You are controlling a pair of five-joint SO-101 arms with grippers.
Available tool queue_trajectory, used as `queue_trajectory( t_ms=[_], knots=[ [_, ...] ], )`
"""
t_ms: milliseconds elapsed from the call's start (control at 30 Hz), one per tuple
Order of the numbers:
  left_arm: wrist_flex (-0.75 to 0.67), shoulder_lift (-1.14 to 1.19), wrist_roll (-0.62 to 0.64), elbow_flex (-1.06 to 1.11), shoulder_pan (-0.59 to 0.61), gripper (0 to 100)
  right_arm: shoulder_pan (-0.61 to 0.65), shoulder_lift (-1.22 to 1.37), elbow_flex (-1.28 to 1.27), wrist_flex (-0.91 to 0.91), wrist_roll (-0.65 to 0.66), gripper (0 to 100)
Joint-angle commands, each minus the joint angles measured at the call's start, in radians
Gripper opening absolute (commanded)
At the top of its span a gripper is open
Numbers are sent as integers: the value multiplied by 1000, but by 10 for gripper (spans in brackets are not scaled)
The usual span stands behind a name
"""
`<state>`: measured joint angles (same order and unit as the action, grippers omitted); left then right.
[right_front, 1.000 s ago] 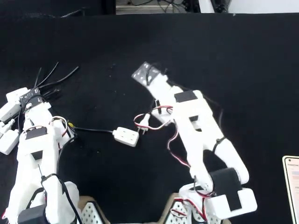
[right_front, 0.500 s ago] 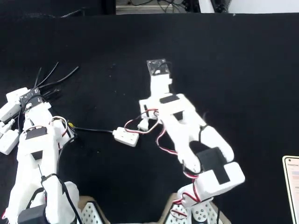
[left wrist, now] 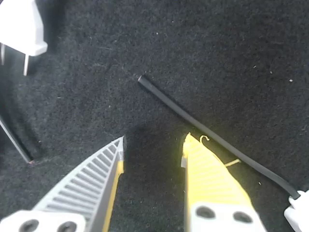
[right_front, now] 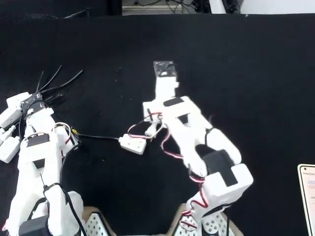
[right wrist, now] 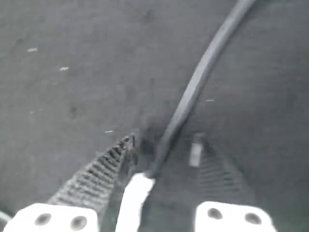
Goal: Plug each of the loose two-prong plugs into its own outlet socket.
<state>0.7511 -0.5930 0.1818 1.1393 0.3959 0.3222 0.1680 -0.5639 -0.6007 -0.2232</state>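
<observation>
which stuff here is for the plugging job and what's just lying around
For the job:
outlet socket
plug at the right gripper
loose plugs at the table's left edge

Lying about:
phone at the right edge
cables beyond the table's far edge

Bright overhead light, one dim wrist view
High view: lit strip at 12 o'clock, matte black table without glare. Soft shadow under the left gripper. Right wrist view dark, grey.
</observation>
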Motion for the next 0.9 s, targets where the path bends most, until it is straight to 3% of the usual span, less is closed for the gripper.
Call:
queue_trajectory(
  t_ms=[0, 267, 467, 600, 733, 800, 867],
  knots=[
    [-9, -26, 9, -8, -2, 202, -40, -7, 45, -5, 166, 24],
    [-9, -28, 9, -15, 38, 202, -181, -58, 38, -152, 215, 11],
    [-9, -26, 9, -16, 38, 202, -339, -260, -81, -221, 210, 11],
    [-9, -25, 9, -16, 36, 202, -359, -394, -202, -221, 158, 18],
    [-9, -25, 9, -16, 36, 202, -318, -496, -242, -224, 166, 164],
    [-9, -25, 9, -15, 38, 202, -318, -544, -239, -219, 239, 196],
    [-9, -25, 9, -15, 39, 202, -311, -576, -222, -199, 462, 198]
  ],
)
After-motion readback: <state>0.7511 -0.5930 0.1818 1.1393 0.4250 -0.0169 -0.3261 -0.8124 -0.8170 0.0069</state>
